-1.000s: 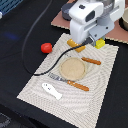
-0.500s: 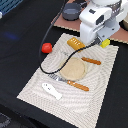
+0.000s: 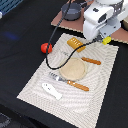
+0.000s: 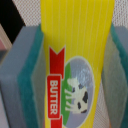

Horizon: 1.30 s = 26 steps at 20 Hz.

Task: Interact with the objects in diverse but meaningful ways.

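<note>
The yellow packet (image 4: 75, 30), marked BUTTER in red with a cow picture, fills the wrist view, clamped between two green-padded grey fingers (image 4: 17, 85). In the exterior view my gripper (image 3: 103, 38) hangs above the mat's far right corner, shut on the packet (image 3: 106, 40), of which only a yellow tip shows. The orange ridged loaf (image 3: 75, 45) lies on the mat to the exterior view's left of the gripper. Off the mat's left edge sits the red tomato ball (image 3: 46, 48). The white fish piece (image 3: 51, 90) lies at the mat's near corner.
A tan plate (image 3: 73, 69) sits mid-mat with a wooden-handled knife (image 3: 91, 61) and fork (image 3: 70, 81) on either side. A black cable (image 3: 54, 35) loops across the mat. A grey pot stands on a brown board at the back.
The arm has shifted a little toward the exterior view's right with the yellow packet still held. The other toys have not moved.
</note>
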Available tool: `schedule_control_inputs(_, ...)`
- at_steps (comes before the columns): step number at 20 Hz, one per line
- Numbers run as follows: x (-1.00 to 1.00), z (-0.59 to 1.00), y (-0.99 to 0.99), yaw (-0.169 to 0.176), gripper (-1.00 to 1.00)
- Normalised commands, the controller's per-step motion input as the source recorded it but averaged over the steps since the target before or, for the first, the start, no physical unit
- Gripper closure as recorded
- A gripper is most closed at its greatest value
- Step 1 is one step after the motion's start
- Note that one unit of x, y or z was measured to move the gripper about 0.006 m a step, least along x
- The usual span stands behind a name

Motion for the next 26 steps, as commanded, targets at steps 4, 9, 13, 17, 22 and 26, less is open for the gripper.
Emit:
schedule_control_inputs(4,0.61,0.06,0.08,-0.102,1.0)
schedule_control_inputs(9,0.42,0.0,0.21,-0.038,-1.0)
schedule_control_inputs(13,0.33,0.03,0.23,0.0,-1.0)
schedule_control_inputs(17,0.35,0.09,0.17,0.0,-1.0)
schedule_control_inputs(22,0.18,0.65,0.1,0.004,-1.0)
schedule_control_inputs(26,0.0,1.0,0.11,0.091,-1.0)
